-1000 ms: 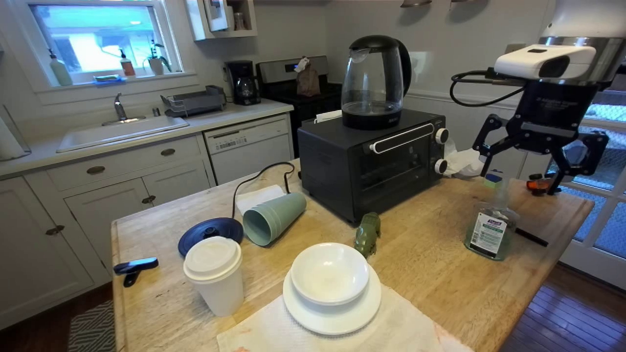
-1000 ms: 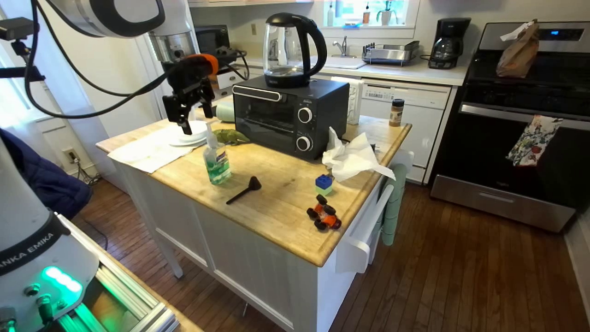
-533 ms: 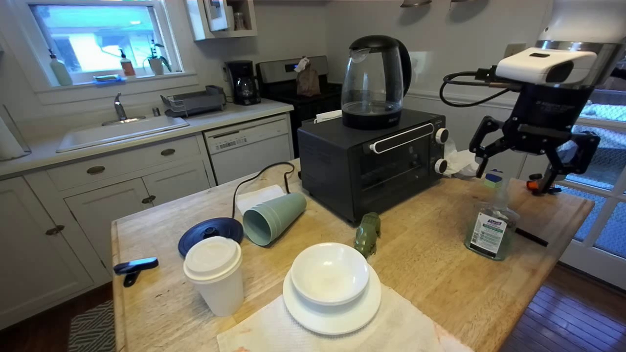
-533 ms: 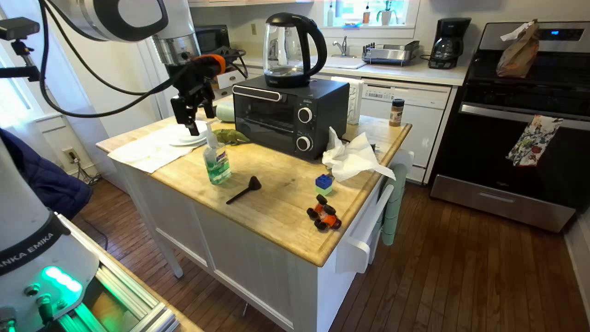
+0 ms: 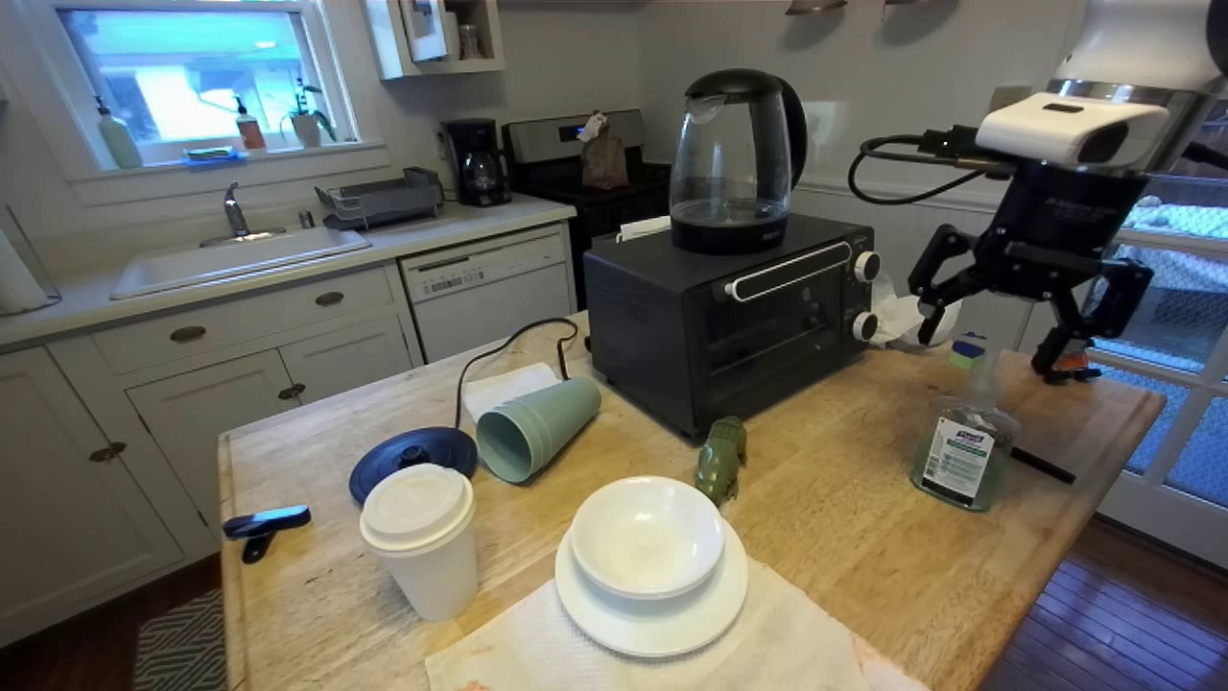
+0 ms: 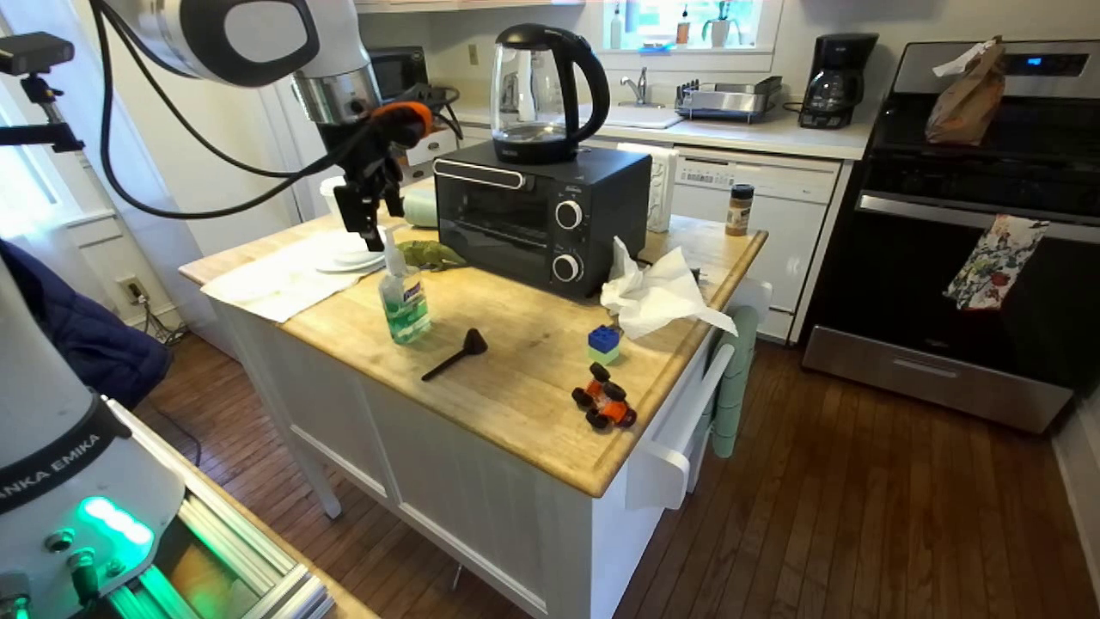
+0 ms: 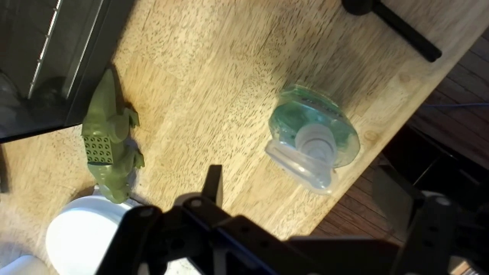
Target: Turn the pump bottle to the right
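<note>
The pump bottle (image 5: 957,463) stands upright on the wooden table, translucent pale green with a clear pump top. It shows in both exterior views (image 6: 405,311). In the wrist view I see it from above (image 7: 294,116), its nozzle pointing up-left from the pump head. My gripper (image 5: 992,351) is open and empty, above the bottle, its fingers spread wide. In an exterior view the gripper (image 6: 387,225) is just over the pump top. In the wrist view the gripper (image 7: 301,189) has one finger on each side of the pump head, apart from it.
A toaster oven (image 5: 767,326) bears the glass kettle (image 5: 734,173). A black brush (image 6: 455,355) lies beside the bottle, near the table edge. A green toy crocodile (image 7: 109,141), white bowl (image 5: 648,537), blue-green block (image 6: 603,344) and orange toy car (image 6: 604,400) are also on the table.
My gripper has moved closer to the bottle, leftward in one exterior view and rightward and slightly down in the other, staying open. The bottle has not moved.
</note>
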`<state>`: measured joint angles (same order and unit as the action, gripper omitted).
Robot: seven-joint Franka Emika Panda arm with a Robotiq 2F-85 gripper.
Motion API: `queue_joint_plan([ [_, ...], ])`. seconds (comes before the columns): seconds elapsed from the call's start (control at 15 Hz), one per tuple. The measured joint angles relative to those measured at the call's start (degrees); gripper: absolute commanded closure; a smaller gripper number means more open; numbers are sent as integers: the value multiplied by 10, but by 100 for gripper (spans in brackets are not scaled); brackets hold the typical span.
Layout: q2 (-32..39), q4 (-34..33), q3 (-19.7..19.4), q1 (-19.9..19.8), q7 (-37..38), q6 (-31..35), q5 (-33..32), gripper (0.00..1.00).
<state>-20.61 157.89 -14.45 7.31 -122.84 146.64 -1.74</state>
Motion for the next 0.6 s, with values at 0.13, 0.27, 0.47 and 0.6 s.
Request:
queue_joint_plan([
  [0.13,3,0,-1,0,-27,3,12,7],
  [0.27,5,0,-1,0,-49,3,22,6],
  [0.47,7,0,-1,0,-77,3,36,13],
  [0.6,8,0,-1,0,-92,3,42,10],
])
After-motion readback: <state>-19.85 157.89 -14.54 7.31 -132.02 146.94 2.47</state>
